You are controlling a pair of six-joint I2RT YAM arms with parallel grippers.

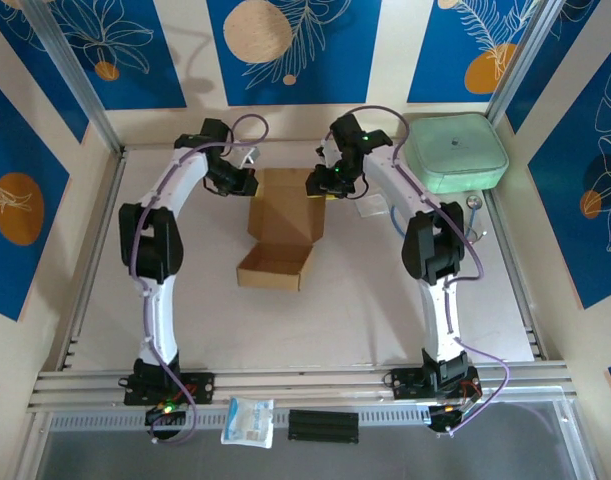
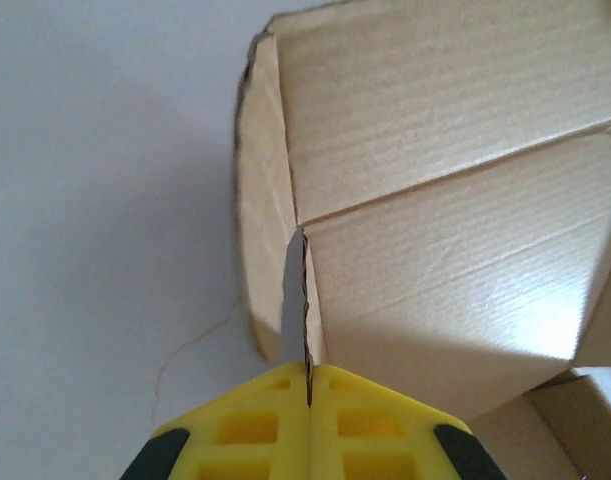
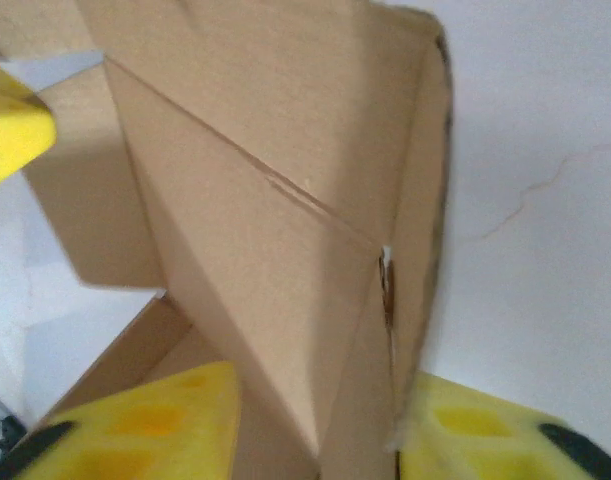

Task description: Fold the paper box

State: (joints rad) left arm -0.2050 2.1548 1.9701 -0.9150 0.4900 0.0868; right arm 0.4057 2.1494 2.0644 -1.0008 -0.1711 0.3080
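judging by the paper box [image 1: 280, 235] at table centre, the near tray is formed and the far flaps are not yet folded: one is pinched in the closed left gripper [image 2: 308, 375], one is straddled by the half-open right gripper [image 3: 315, 420].

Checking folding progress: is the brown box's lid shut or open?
Open. The paper box shows its hollow inside from above; its lid panel stretches away behind it, not over it.

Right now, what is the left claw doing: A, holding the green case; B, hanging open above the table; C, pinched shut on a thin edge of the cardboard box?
C: the left wrist view shows the left claw closed tight, with a thin edge of the paper box caught in it.
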